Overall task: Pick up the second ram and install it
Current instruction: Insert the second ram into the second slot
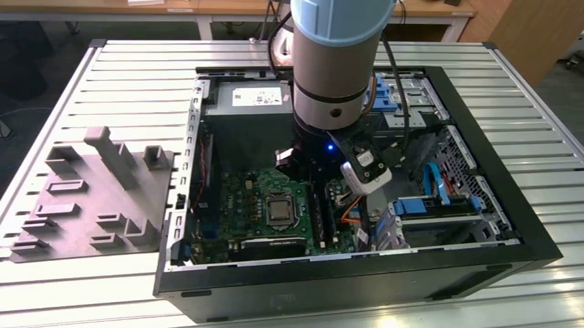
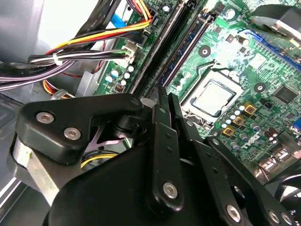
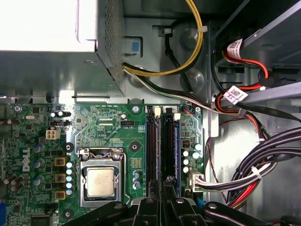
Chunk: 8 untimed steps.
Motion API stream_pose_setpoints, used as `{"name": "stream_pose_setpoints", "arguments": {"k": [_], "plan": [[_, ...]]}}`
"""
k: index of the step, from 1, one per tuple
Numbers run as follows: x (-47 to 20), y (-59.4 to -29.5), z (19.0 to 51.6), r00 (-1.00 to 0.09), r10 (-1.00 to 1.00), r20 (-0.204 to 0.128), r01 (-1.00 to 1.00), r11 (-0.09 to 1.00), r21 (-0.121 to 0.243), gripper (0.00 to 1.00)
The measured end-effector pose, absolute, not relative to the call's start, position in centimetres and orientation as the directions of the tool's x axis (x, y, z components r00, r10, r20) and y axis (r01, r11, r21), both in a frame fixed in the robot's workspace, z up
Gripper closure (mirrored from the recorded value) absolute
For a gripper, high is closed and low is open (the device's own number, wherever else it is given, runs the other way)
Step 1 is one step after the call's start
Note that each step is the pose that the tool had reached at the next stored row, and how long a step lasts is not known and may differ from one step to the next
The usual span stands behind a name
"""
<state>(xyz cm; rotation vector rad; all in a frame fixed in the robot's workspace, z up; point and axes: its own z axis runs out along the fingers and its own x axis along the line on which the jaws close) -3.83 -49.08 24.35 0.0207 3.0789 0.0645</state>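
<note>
Green motherboard [image 3: 108,122] — end effector [image 3: 163,188] low over it, fingers clamped on the second ram [image 3: 167,146], which stands edge-on beside the processor [image 3: 100,181].

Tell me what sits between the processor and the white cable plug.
Two long black memory slots, side by side, between the processor and the white plug, in the first wrist view.
</note>
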Motion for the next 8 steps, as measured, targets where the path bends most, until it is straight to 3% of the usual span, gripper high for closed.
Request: {"name": "stream_pose_setpoints", "arguments": {"k": [8], "plan": [[-3.83, -49.08, 24.36, -0.998, 0.015, -0.062, 0.012, 0.999, 0.042, 0.82]]}}
